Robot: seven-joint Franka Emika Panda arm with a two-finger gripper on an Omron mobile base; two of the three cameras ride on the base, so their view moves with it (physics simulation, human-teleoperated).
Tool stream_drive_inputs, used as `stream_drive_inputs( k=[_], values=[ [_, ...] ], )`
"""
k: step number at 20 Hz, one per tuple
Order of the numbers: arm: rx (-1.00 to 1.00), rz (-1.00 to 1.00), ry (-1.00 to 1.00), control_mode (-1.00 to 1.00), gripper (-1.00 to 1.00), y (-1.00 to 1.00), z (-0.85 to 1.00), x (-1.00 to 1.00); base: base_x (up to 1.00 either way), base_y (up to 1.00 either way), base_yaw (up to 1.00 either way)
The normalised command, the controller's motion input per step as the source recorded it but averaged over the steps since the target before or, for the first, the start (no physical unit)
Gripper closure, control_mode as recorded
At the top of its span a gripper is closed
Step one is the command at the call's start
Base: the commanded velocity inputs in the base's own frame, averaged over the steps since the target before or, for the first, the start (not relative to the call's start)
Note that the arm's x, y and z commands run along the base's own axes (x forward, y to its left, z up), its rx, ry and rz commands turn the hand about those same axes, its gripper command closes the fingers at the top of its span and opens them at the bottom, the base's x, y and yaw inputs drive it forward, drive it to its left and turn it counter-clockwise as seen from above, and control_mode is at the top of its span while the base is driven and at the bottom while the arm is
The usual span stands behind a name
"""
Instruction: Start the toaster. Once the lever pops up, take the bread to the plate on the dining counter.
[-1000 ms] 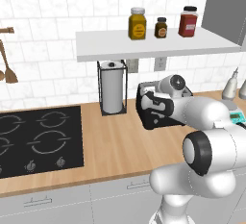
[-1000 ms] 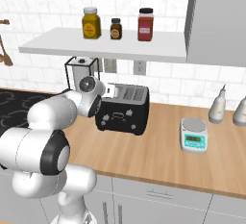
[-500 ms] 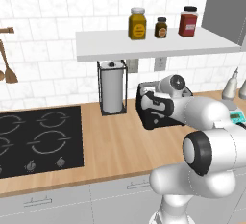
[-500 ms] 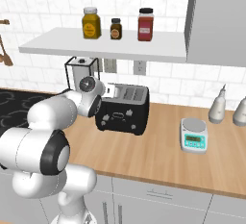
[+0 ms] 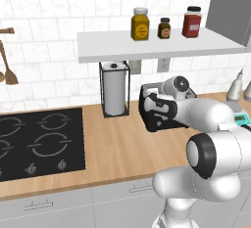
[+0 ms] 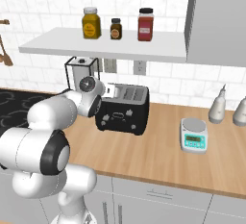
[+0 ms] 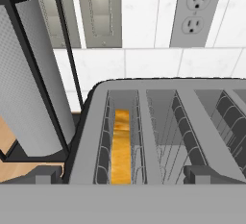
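3 jars (image 5: pixel 164 25) stand on the white shelf (image 5: pixel 162 47) in the left base view. Below them the black toaster (image 5: pixel 149 108) sits on the wood counter (image 5: pixel 117 144), just right of the paper towel roll (image 5: pixel 114 88) in its black wire holder. The white arm reaches from the lower right and covers most of the toaster; the gripper itself is hidden behind the wrist. A black hob (image 5: pixel 37 141) lies at the left.

From the right base view, the toaster (image 6: pixel 122 110) shows its front with small light controls and slots on top. The arm's wrist hangs at its left end. A small scale (image 6: pixel 193 135) sits to the right, with 2 pale bottles (image 6: pixel 218 105) farther right.

Looking along the hand, the gripper (image 7: pixel 120 174) hovers over the toaster (image 7: pixel 163 122) with its jaws spread wide, gripping nothing. The bread (image 7: pixel 121 146) sits down inside the leftmost slot. The paper towel roll (image 7: pixel 33 79) stands to the left, and wall outlets (image 7: pixel 196 6) are on the tiled wall behind.
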Motion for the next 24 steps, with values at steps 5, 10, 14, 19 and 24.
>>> stream_drive_inputs(
  k=[5, 10, 14, 19, 24],
  values=[
    [0.0, 0.0, 0.0, -1.0, -1.0, 0.0, 0.0, 0.0, 0.0, 0.0, 0.0],
    [0.0, 0.0, 0.0, -1.0, -1.0, 0.0, 0.0, 0.0, 0.0, 0.0, 0.0],
    [0.0, 0.0, 0.0, -1.0, -1.0, 0.0, 0.0, 0.0, 0.0, 0.0, 0.0],
    [0.0, 0.0, 0.0, -1.0, -1.0, 0.0, 0.0, 0.0, 0.0, 0.0, 0.0],
    [0.0, 0.0, 0.0, -1.0, -1.0, 0.0, 0.0, 0.0, 0.0, 0.0, 0.0]
  ],
)
